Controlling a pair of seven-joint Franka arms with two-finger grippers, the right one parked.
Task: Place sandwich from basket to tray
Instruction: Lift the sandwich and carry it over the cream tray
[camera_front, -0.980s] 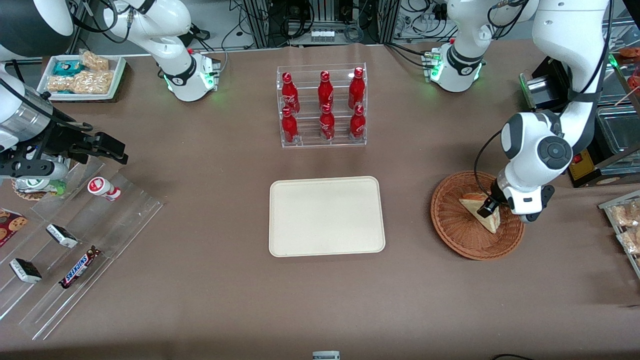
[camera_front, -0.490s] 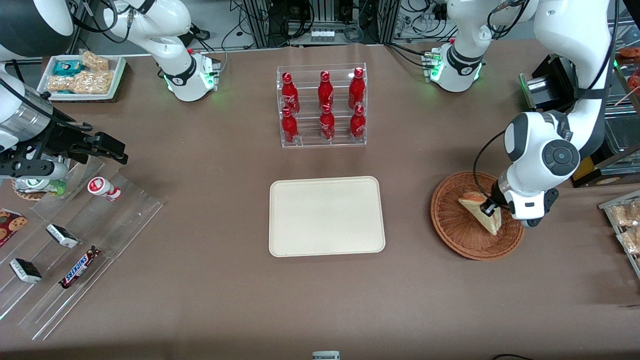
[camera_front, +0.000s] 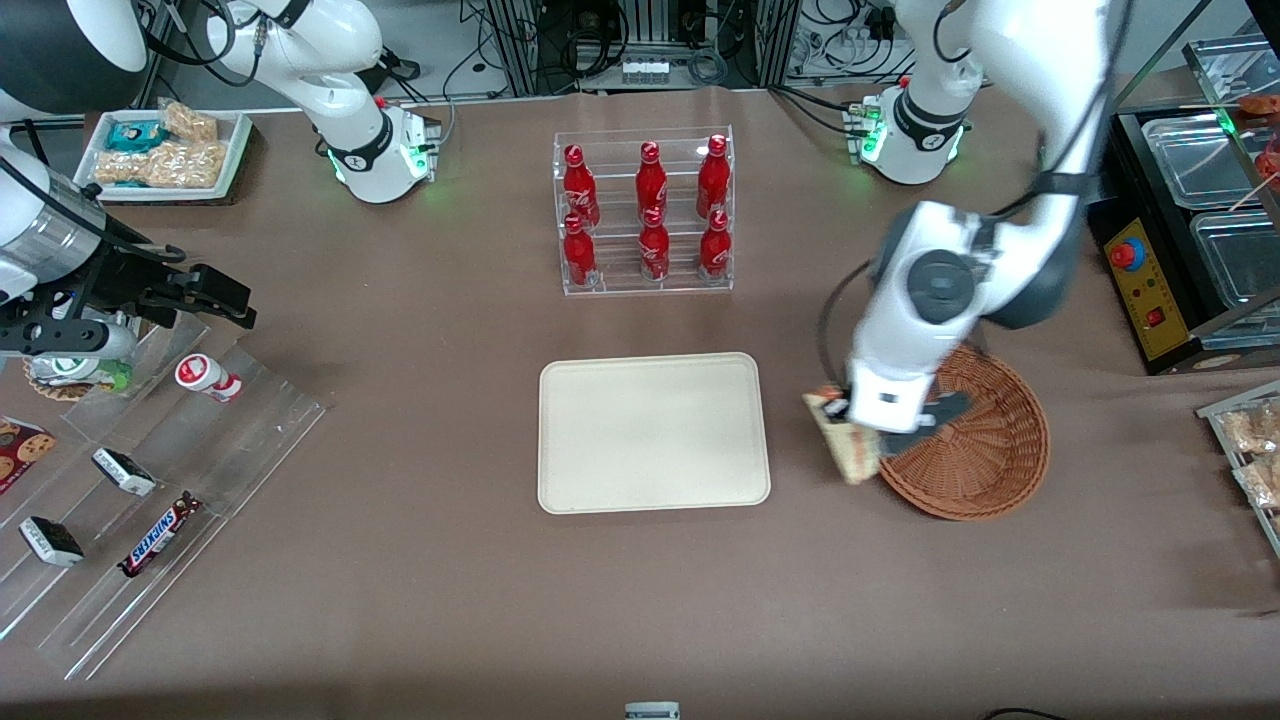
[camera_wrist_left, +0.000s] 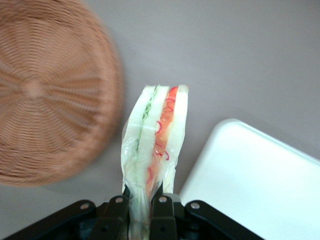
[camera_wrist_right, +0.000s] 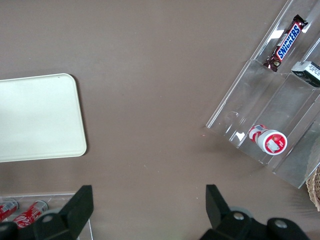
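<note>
Carrying is the step in hand: the end effector (camera_wrist_left: 142, 200) has its two fingers pressed together on the sandwich (camera_wrist_left: 152, 150), pinching the wedge near one end so the rest of it hangs free, with the green and orange-red filling lines showing along the cut edge. In the front view the end effector (camera_front: 868, 425) holds the sandwich (camera_front: 845, 445) in the air above bare desk (camera_front: 640, 600), in the gap between the basket and the tray. The basket (camera_front: 985, 440) lies just beside the end effector, toward the working arm's end, with nothing left in it as far as the pictures show. The tray (camera_front: 655, 432) lies near it toward the parked arm's end, its surface bare, and its rounded corner (camera_wrist_left: 250, 165) appears close to the sandwich in the wrist view. By my judgement the lift-out is done and the transfer is about half made. What remains calls for travel sideways until the wedge hangs over the tray, a descent until it touches the surface, then parting the fingers.
</note>
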